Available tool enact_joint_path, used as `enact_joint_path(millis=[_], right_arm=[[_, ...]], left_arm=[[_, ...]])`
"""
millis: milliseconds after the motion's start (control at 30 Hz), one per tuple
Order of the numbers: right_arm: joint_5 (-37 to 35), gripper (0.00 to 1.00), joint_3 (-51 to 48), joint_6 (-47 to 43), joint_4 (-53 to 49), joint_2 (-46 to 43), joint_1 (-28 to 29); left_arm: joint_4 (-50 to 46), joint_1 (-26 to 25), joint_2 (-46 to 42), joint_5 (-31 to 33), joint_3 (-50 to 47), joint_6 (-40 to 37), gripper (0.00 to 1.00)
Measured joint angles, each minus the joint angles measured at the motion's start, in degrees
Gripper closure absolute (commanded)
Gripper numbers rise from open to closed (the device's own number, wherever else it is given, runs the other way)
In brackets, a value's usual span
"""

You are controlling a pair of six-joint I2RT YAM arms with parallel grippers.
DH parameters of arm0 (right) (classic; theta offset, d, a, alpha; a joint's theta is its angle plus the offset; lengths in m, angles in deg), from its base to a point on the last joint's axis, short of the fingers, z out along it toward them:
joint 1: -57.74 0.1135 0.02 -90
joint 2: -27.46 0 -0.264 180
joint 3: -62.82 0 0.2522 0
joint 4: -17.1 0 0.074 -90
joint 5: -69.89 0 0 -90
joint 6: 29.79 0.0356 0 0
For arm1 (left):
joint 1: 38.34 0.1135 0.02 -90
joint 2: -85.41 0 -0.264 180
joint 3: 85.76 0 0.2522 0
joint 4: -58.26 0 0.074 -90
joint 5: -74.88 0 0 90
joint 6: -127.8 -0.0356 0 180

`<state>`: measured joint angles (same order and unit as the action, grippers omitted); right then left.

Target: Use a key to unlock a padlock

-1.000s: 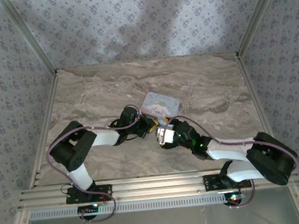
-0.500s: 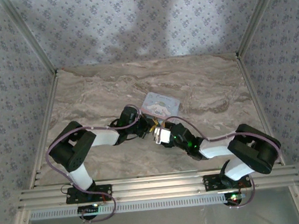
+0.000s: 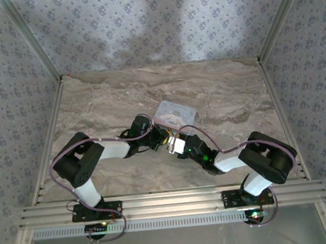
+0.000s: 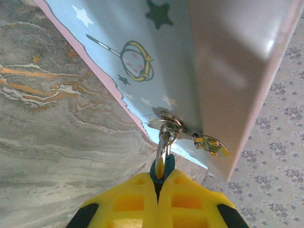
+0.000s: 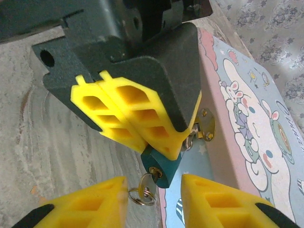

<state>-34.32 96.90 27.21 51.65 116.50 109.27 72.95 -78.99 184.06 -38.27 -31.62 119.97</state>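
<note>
Floral-papered walls (image 3: 143,26) close in a marble-patterned bench (image 3: 93,105), and near its middle lies a pale blue box (image 3: 176,113) printed with a cartoon rabbit. In the top view both arms meet at the box's 6 o'clock edge, the left arm coming in from about 8 o'clock and the right arm from about 4 o'clock. The left tool (image 4: 158,183) is closed, its two yellow fingers (image 4: 128,202) pressed together on the teal body of the padlock (image 4: 161,167). The padlock's silver shackle runs up towards 12 o'clock in the left wrist view and passes through the metal hasp (image 4: 166,124) on the box's pink-edged side. The box sits flat on the bench. In the right wrist view the padlock pokes out below the left tool's fingertips at about 6 o'clock. A small key (image 5: 153,174) sits in its underside, and a wire key ring (image 5: 141,194) hangs from the key. The right tool (image 5: 154,184) is partly open, and neither yellow finger (image 5: 90,202) is clamped on anything. One finger stands at 8 o'clock of the key and the other at 4 o'clock, so the key and ring lie in the gap between them. The ring is just beside the 8 o'clock finger, and I cannot tell whether they touch. The 4 o'clock finger stands clear of the padlock, close to the box's side.
</note>
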Motion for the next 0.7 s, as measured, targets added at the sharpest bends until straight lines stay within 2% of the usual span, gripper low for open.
enact_joint_path(millis=[100,267,367,567,700], right_arm=[[-0.2,0.68,0.0,0.3,0.2,0.1,0.0],[-0.9,0.81,0.0,1.1,0.7,0.5,0.2],[-1.3,0.82,0.0,1.3,0.9,0.9,0.5],[-2.0,0.98,-0.1,1.9,1.5,1.2,0.9],[-2.3,1.00,-0.2,2.0,1.9,1.4,1.0]], left_arm=[[0.0,0.0,0.0,0.0,0.0,0.0,1.00],[0.0,0.0,0.0,0.0,0.0,0.0,1.00],[0.0,0.0,0.0,0.0,0.0,0.0,1.00],[0.1,0.0,0.0,0.3,0.0,0.0,1.00],[0.0,0.0,0.0,0.4,0.1,0.0,1.00]])
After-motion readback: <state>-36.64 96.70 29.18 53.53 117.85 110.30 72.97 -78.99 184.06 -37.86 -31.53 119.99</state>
